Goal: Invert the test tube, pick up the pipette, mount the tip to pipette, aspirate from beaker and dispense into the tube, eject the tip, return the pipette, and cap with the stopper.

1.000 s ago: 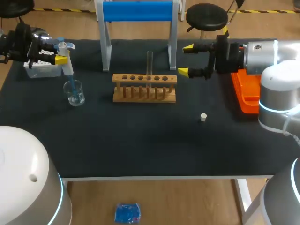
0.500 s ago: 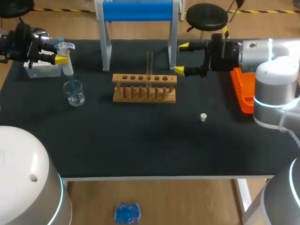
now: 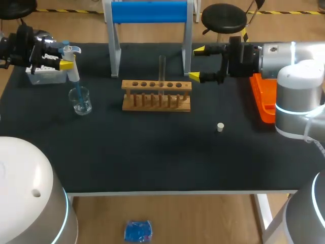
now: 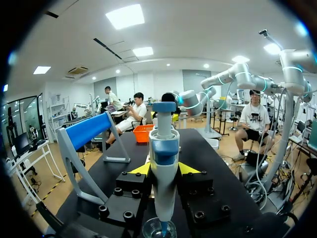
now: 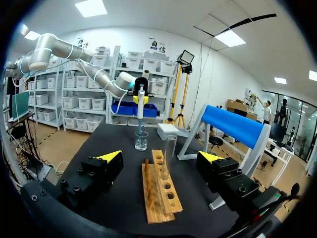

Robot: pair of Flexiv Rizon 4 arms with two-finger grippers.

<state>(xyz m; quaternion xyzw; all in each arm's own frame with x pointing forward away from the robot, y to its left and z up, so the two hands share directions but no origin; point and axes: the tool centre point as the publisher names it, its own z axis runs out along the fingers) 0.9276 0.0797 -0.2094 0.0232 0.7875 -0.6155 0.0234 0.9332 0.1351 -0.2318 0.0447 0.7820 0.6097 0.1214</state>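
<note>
Nearest you on the black tabletop lies the small white stopper. It sits alone, to the right of the rack and well apart from both arms.

Farther back, near the middle, you see the wooden test tube rack. One clear test tube stands upright in a hole close to its centre.

Level with the rack, toward the left, stands the glass beaker. Above it the left gripper is clamped on the pipette; in the left wrist view you find one yellow fingertip on each side of the pipette's body. The pipette hangs upright, and its blue tip reaches down into the beaker.

Just past the rack's right end, raised off the tabletop, is the right gripper. Its fingers are spread wide and hold nothing. In the right wrist view the test tube stands ahead of this gripper, in line with the gap between its fingers and untouched by either.

Beneath the left gripper sits the white tip box. At the right edge an orange tray lies partly under the right arm. Farthest from you, behind the rack, rises the blue-barred stand.
</note>
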